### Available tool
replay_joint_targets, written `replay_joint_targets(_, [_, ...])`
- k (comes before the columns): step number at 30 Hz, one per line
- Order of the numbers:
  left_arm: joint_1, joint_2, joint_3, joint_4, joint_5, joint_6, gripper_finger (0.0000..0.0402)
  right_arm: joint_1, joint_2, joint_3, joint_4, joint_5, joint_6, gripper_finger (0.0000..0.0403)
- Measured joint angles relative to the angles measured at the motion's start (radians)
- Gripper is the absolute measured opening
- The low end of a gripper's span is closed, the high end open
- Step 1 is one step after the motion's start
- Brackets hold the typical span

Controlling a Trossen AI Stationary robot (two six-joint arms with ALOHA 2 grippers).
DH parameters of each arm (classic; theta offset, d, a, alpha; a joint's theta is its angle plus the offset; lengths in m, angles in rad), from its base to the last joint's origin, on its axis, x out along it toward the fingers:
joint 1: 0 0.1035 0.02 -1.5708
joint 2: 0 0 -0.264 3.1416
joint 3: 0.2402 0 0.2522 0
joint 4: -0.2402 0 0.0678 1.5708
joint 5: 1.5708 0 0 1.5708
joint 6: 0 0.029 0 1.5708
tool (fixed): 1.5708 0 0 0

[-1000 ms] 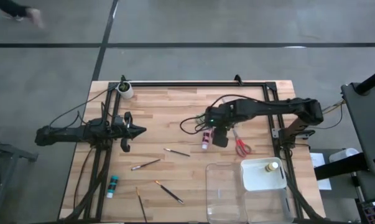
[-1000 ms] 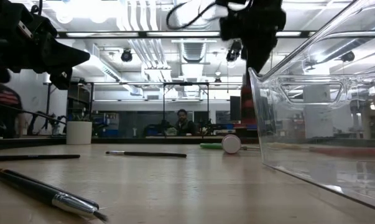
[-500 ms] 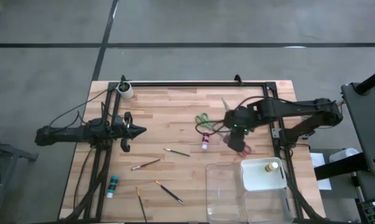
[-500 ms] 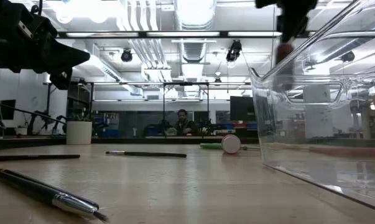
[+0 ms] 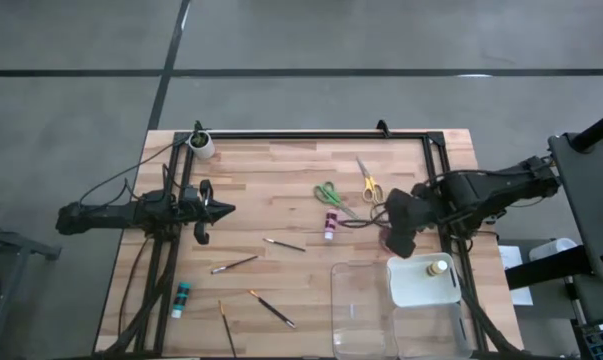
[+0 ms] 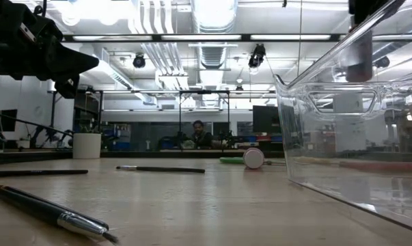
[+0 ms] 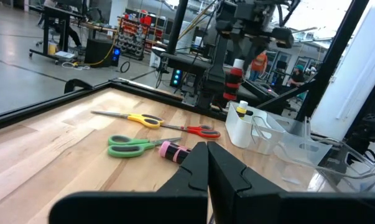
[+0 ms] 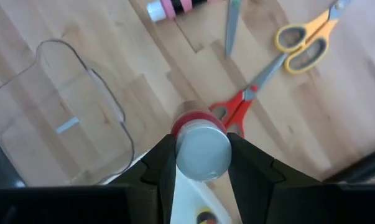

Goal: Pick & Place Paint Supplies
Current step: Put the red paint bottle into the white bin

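Right wrist view: we read no brand or writing on anything; labels too small. The right claw (image 8: 201, 163) is clamped on a red paint bottle (image 8: 201, 144), pale cap facing the camera, fingers on both sides of it. In the high view that claw (image 5: 399, 238) hangs just off the far edge of the clear tray (image 5: 353, 300), above the red scissors (image 8: 237, 106).

The yellow bottle (image 5: 437, 268) stands in the tray's white compartment. Yellow scissors (image 5: 366, 183), green scissors (image 5: 328, 193) and the pink bottle (image 5: 330, 226) lie mid-bench, close together. The teal bottle (image 5: 181, 297) lies near the left edge, with four brushes (image 5: 233, 265) scattered between it and the tray. A white cup (image 5: 202, 145) sits at the far left corner.

The left claw (image 5: 221, 210) is fully closed, empty, parked over the left side, well apart from everything.

We see a pale wood plank bench (image 5: 271, 170) with a black frame. The low view shows a workshop with ceiling strip lights; a person (image 6: 200, 135) sits far behind.
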Motion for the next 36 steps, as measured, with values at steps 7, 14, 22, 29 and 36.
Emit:
replay_joint_targets(7, [0.0, 0.0, 0.0, 0.0, 0.0, 0.0, 0.0, 0.131, 0.021, -0.001, -0.048, 0.002, 0.192, 0.0111])
replay_joint_targets(14, [0.0, 0.0, 0.0, 0.0, 0.0, 0.0, 0.0, 0.267, 0.036, -0.007, -0.062, 0.055, 0.42, 0.0111])
replay_joint_targets(22, [0.0, 0.0, 0.0, 0.0, 0.0, 0.0, 0.0, 0.347, 0.094, -0.027, -0.076, 0.045, 0.578, 0.0111])
replay_joint_targets(29, [0.0, 0.0, 0.0, 0.0, 0.0, 0.0, 0.0, 0.39, 0.117, -0.044, -0.081, 0.021, 0.685, 0.0111])
replay_joint_targets(36, [0.0, 0.0, 0.0, 0.0, 0.0, 0.0, 0.0, 0.425, 0.119, -0.045, -0.072, 0.013, 0.751, 0.0111])
